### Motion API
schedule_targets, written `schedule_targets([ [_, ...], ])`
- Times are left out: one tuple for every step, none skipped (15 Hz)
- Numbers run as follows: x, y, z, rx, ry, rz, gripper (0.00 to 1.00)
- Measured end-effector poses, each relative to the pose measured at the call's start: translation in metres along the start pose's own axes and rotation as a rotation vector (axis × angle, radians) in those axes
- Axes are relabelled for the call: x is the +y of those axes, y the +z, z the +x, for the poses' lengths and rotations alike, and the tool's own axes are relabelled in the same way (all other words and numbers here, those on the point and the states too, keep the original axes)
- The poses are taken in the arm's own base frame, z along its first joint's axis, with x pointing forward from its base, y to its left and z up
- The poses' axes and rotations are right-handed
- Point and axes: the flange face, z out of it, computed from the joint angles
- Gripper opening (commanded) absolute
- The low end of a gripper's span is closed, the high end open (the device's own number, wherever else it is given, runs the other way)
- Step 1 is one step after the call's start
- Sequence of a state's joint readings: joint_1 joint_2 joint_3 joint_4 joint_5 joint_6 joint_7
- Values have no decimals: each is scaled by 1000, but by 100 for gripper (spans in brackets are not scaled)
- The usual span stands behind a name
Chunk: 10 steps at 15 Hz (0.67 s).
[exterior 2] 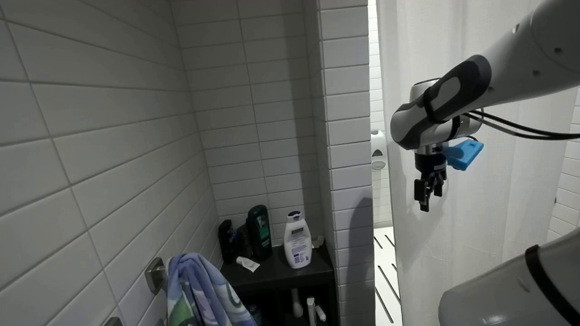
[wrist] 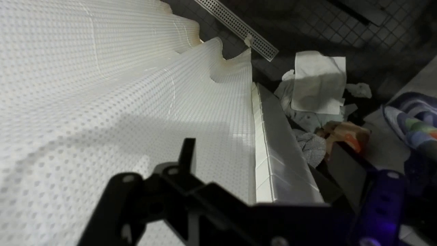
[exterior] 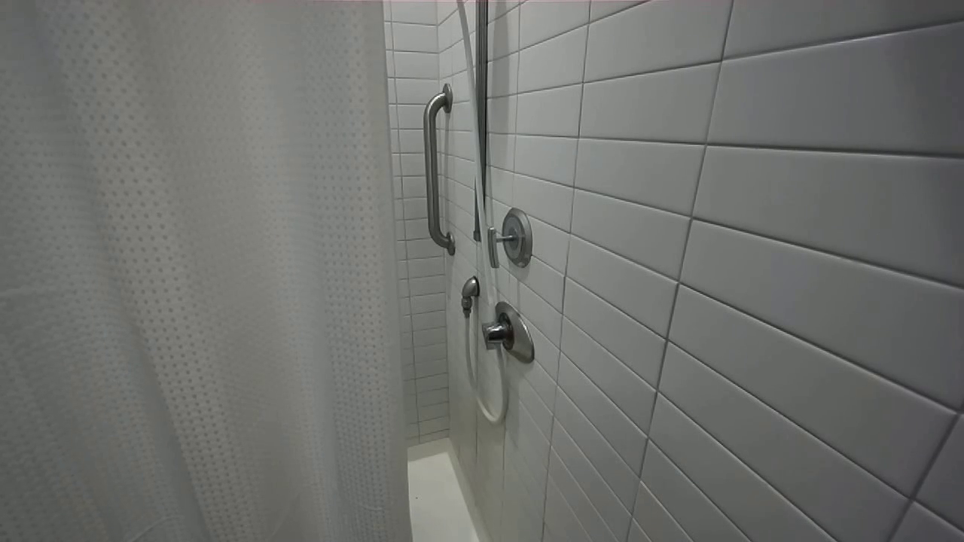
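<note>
The black two-fingered gripper [exterior 2: 431, 198] hangs spread wide and empty beside the white, dotted fabric shower curtain [exterior 2: 494, 213], likely at the approach stage, contact hard to judge from here; a grasp calls for easing closer.

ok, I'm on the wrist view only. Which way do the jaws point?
Observer: Down. In an exterior view the open jaws hang in front of the white curtain.
Operator: Copy. Can't see past the curtain's edge from here. Anything fixed in there?
Observer: Yes, an upright metal grab bar, in an exterior view.
</note>
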<state>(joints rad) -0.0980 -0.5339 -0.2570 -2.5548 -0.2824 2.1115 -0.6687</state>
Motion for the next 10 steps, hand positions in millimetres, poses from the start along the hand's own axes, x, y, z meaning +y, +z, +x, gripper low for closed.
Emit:
schedule_targets([
  [-4, -1, -6, -12, -50, -16, 100],
  [-9, -3, -12, -25, -101, -25, 100],
  [-13, -5, -18, -39, -153, -30, 100],
  [-17, -7, -24, -55, -205, -32, 100],
  [-21, -8, -30, -71, -256, -33, 100],
  [-24, -9, -34, -88, -305, -35, 100],
  [-28, -10, -38, -104, -355, -37, 100],
  [-31, -12, -40, -120, -404, -40, 100],
  [-35, -14, -42, -137, -454, -44, 100],
  [-38, -16, -42, -152, -504, -50, 100],
])
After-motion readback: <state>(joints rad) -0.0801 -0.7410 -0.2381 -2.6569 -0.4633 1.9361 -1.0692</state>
